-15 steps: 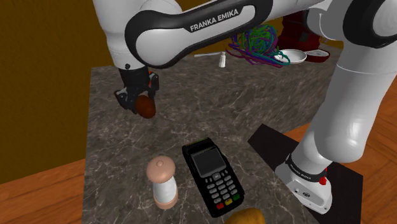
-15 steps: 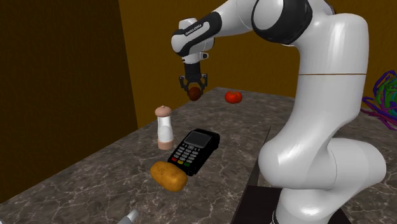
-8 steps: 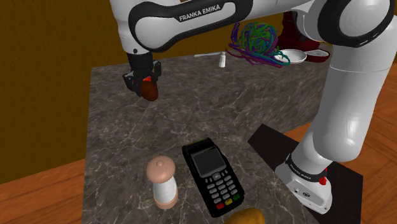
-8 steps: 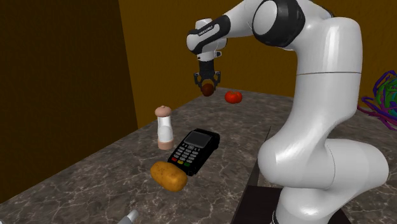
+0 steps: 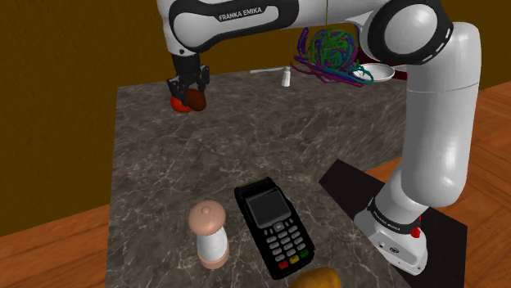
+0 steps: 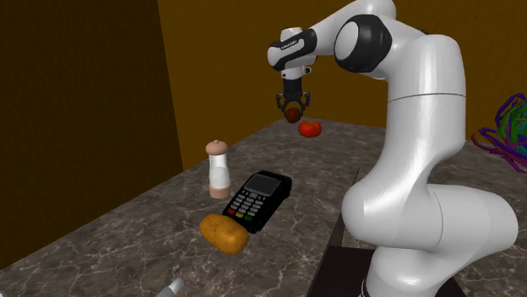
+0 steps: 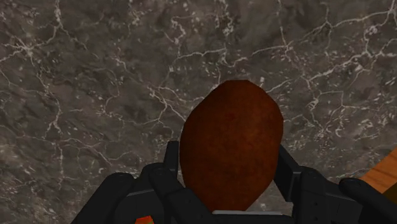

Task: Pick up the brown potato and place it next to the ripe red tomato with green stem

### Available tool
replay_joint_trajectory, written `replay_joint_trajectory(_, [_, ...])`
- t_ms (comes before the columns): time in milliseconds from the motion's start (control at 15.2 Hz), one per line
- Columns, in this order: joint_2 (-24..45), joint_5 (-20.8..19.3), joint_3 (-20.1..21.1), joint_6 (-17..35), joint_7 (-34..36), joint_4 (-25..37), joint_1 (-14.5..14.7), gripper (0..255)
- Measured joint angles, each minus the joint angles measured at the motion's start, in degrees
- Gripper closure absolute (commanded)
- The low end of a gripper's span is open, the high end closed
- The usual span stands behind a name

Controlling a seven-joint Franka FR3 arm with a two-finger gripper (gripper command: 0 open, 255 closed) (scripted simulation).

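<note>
Under the gripper (image 5: 190, 98), a dark grey countertop (image 5: 213, 155), veined in white like marble, flat and broad. Past the gripper, beyond the countertop's far edge, plain ochre-brown walls (image 5: 74, 41). Meeting them at a corner in the second exterior view, a darker brown wall (image 6: 76, 126). Lower than the gripper, around the countertop's edges, an orange-brown wooden floor (image 5: 49, 245) in planks. Soft, even light throughout.

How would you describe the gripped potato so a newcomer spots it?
At the far end of the dark veined counter, the black gripper hangs by the red tomato. The potato clasped in it is dark reddish-brown; the other potato, beside the card terminal, is yellow-tan.
</note>
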Motion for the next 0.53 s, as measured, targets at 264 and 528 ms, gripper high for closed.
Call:
replay_joint_trajectory(264, [5.70, -1.00, -1.47, -2.91, -3.99, 8.98, -0.74, 255])
replay_joint_trajectory(528, [12.58, -2.06, -2.93, -6.20, -7.83, 19.67, -0.84, 255])
